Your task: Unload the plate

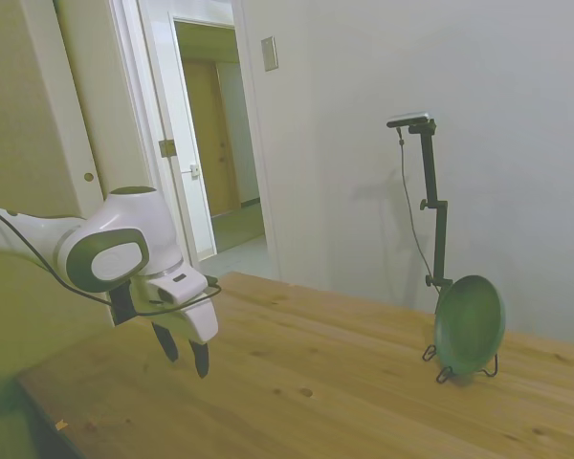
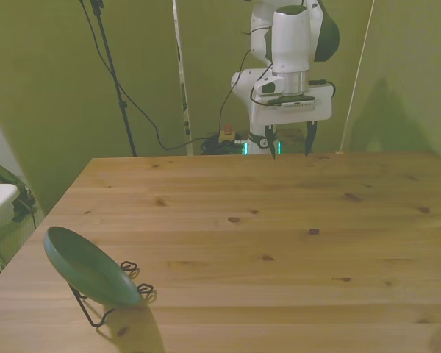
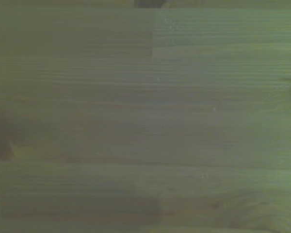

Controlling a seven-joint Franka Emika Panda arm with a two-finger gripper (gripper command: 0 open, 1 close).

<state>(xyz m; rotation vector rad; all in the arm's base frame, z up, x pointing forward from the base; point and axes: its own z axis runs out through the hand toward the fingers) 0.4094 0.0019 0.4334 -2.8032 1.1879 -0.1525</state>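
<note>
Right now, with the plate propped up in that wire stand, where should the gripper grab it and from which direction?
Grip the plate by its top rim, coming down from above. It stands on edge, leaning back in the wire stand, so the upper rim is thin, free and exposed. The open gripper can likely straddle it and lift it out.

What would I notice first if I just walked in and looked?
Probably the dark-green plate, leaning tilted in a thin black wire stand near the table's corner at the front view's left. Next, the white robot arm's claw, open and holding nothing, hanging above the table's opposite edge, far from the plate.
</note>
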